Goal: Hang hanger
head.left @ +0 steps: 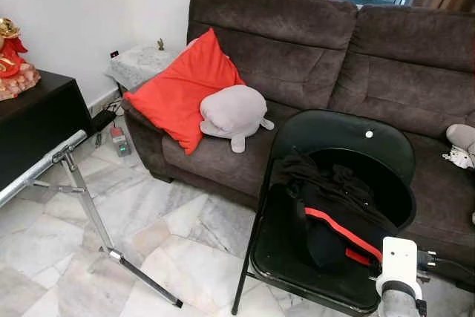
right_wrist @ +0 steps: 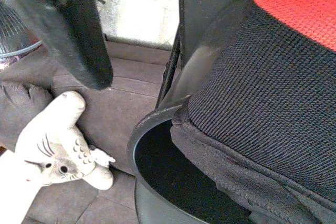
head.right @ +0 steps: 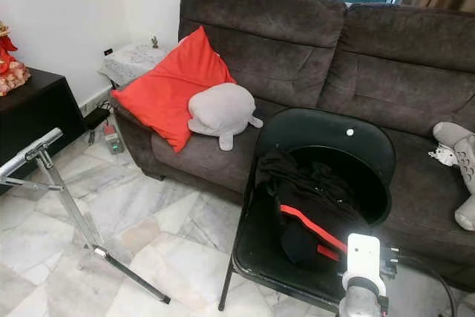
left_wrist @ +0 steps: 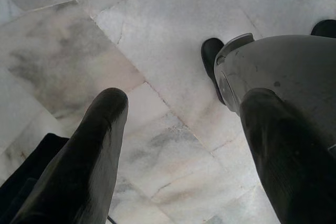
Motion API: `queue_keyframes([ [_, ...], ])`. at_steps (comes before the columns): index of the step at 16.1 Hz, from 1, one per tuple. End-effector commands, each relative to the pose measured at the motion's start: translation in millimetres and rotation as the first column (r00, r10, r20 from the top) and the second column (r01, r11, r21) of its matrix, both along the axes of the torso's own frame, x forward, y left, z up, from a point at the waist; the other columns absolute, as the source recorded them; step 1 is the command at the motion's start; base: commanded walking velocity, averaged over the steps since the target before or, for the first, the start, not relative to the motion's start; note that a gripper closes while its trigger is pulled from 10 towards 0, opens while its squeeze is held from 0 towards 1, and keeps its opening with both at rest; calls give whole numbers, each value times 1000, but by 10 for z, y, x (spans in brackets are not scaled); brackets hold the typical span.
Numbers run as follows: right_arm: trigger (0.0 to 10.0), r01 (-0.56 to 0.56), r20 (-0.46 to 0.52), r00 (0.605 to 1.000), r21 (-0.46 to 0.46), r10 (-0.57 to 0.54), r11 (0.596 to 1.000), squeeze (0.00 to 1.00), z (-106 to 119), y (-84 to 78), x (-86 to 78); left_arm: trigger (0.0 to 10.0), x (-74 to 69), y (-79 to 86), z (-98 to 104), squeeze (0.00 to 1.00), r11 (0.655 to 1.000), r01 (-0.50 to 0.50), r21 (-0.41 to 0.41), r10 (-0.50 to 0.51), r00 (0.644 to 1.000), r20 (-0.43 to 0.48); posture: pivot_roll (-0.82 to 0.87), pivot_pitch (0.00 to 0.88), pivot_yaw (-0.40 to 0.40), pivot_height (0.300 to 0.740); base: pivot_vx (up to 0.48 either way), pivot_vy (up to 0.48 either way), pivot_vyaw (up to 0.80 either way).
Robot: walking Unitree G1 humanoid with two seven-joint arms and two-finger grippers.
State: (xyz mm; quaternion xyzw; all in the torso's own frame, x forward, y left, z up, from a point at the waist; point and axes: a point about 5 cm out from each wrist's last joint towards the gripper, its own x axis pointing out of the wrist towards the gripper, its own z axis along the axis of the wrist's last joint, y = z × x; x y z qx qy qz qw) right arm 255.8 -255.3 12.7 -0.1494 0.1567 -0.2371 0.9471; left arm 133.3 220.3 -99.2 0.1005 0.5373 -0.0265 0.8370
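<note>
Black garment (head.left: 330, 209) with a red stripe lies heaped in and over the rim of a black tub on a black folding chair (head.left: 349, 142), lower right of the head views, in front of the brown sofa (head.left: 297, 42). No hanger can be made out; if there is one it is buried in the cloth. A metal rack (head.left: 70, 165) stands at lower left, likely where it goes.

Handling, as a judgement: cloth is soft, light, floppy, will sag and drag off the tub if pinched at one edge. Better to take hold near the collar or the top of the heap, where a hanger hook would be, not at the red stripe hem.

Right gripper (right_wrist: 152, 51): arm comes up at the bottom right edge of the head views, wrist close over the chair seat; in its wrist view one black finger is at upper left, the knit black-and-red fabric close at right, apparently nothing pinched, spread wide. Left gripper (left_wrist: 178, 129) hangs idle over the marble floor (left_wrist: 157, 40), fingers apart, empty.
</note>
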Motion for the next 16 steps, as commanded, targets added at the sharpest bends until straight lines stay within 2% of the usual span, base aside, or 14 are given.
queue_keyframes([
  [1,0,-3,7,1000,-7,3,1000,0,9,-25,-3,10000,-60,41,-12,0,1000,-1,10,1,1000,-19,-18,0,-11,740,0,0,0],
  [2,627,-31,20,999,-15,32,999,0,31,5,26,10000,-59,40,-11,0,1000,1,11,-1,1000,-19,-17,0,-12,740,0,0,0],
  [3,3176,-54,31,998,-26,55,998,0,56,30,54,10000,-57,40,-11,0,1000,2,10,-1,1000,-18,-17,0,-12,740,0,0,0],
  [4,4706,-65,31,997,-41,67,997,0,69,42,70,10000,-55,38,-11,0,1000,1,10,-1,1000,-18,-17,0,-12,740,0,0,0],
  [5,10000,-64,26,998,-47,65,997,0,69,40,76,10000,-53,35,-10,0,1000,1,9,-1,1000,-17,-14,0,-15,740,0,0,0],
  [8,10000,-66,33,997,-57,68,996,0,85,33,89,10000,-40,22,-9,0,1000,1,7,-1,1000,-15,-14,0,-14,740,0,0,0],
  [9,353,-69,34,997,-64,72,996,0,90,28,91,10000,-33,17,-9,0,1000,1,7,-1,1000,-13,-15,0,-14,740,0,0,0],
  [10,0,-80,35,996,-78,83,994,0,99,28,96,10000,-27,12,-8,0,1000,2,6,-2,1000,-12,-15,0,-14,740,0,0,0],
  [16,0,-99,37,994,-97,103,990,0,115,38,126,10000,-9,11,-1,0,1000,11,6,-11,1000,-9,-18,0,-10,740,0,0,0],
])
